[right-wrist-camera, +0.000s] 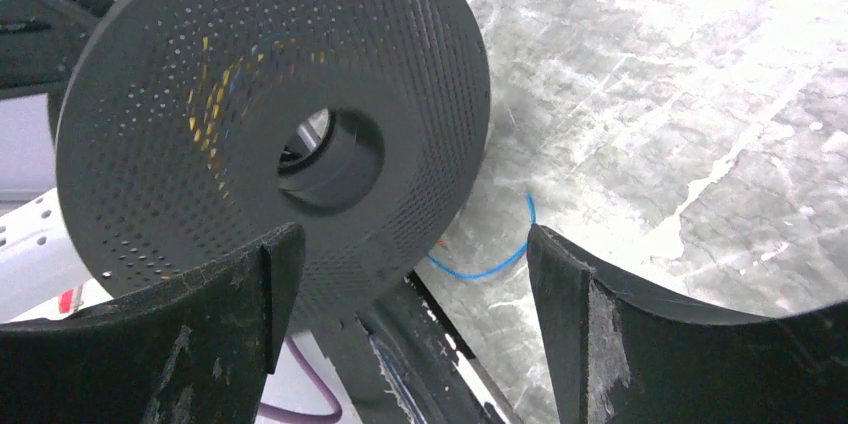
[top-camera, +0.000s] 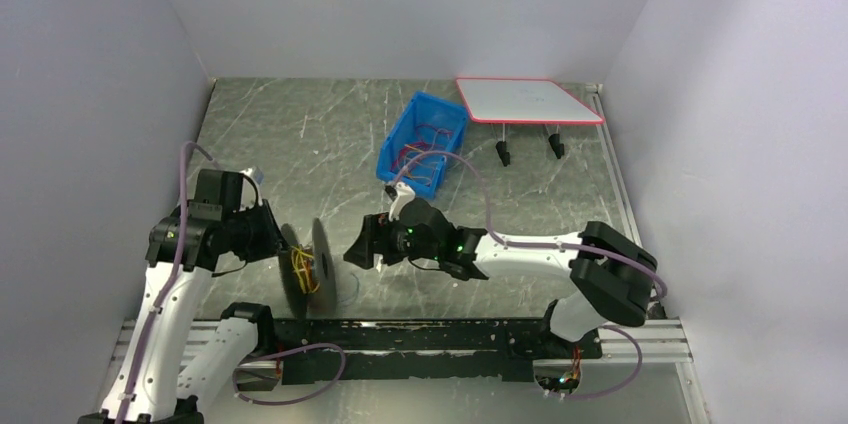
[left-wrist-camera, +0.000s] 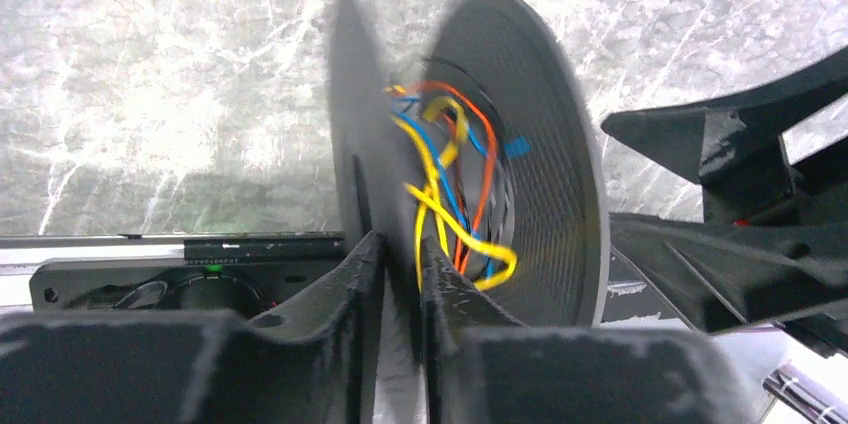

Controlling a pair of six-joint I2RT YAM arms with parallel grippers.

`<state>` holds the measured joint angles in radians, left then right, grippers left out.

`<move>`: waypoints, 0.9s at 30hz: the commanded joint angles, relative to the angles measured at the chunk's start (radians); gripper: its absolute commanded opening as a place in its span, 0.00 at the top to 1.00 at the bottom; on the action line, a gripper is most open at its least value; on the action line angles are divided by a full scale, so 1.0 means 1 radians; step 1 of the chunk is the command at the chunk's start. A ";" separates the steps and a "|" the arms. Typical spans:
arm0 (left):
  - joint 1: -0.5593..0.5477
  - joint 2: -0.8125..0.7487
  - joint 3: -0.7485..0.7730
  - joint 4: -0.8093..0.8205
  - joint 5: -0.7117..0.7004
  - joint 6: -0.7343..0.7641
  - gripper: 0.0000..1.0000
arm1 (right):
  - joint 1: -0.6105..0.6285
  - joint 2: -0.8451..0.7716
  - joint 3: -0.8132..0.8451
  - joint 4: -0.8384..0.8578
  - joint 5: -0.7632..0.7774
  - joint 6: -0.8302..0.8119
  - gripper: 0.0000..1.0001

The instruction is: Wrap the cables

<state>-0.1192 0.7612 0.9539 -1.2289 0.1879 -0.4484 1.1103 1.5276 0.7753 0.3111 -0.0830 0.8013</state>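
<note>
A dark grey spool (top-camera: 322,262) stands on edge near the table's front. Yellow, orange and blue cables (top-camera: 303,269) are loosely wound between its two discs. My left gripper (top-camera: 280,244) is shut on the spool's left disc. In the left wrist view the fingers (left-wrist-camera: 365,274) pinch that disc's rim, with the cables (left-wrist-camera: 445,184) just beyond. My right gripper (top-camera: 357,244) is open and empty, just right of the spool. In the right wrist view (right-wrist-camera: 410,244) it faces the perforated disc (right-wrist-camera: 270,114). A loose blue cable end (right-wrist-camera: 490,266) lies on the table.
A blue bin (top-camera: 425,144) holding more cables stands behind the right gripper. A white board with a red edge (top-camera: 528,99) stands on legs at the back right. A black rail (top-camera: 420,336) runs along the near edge.
</note>
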 commanded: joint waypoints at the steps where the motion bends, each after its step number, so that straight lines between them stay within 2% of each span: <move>1: 0.008 0.024 0.024 0.038 -0.016 0.020 0.85 | 0.003 -0.063 -0.038 0.016 0.042 -0.001 0.15; 2: 0.008 0.029 0.028 0.043 -0.023 0.020 0.91 | 0.002 -0.075 -0.045 0.015 0.048 -0.003 0.15; 3: 0.007 0.034 0.033 0.051 -0.028 0.020 0.93 | 0.003 -0.085 -0.051 0.013 0.052 -0.004 0.15; 13: 0.007 0.125 0.067 0.212 -0.083 0.024 0.93 | 0.003 -0.207 -0.106 -0.043 0.113 -0.033 0.14; 27: 0.005 0.371 0.151 0.473 -0.240 0.029 0.93 | 0.001 -0.318 -0.166 -0.097 0.177 -0.049 0.14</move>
<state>-0.1184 1.0885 1.0546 -0.9134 0.0051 -0.4221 1.1103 1.2427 0.6228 0.2455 0.0593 0.7689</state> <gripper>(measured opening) 0.078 0.859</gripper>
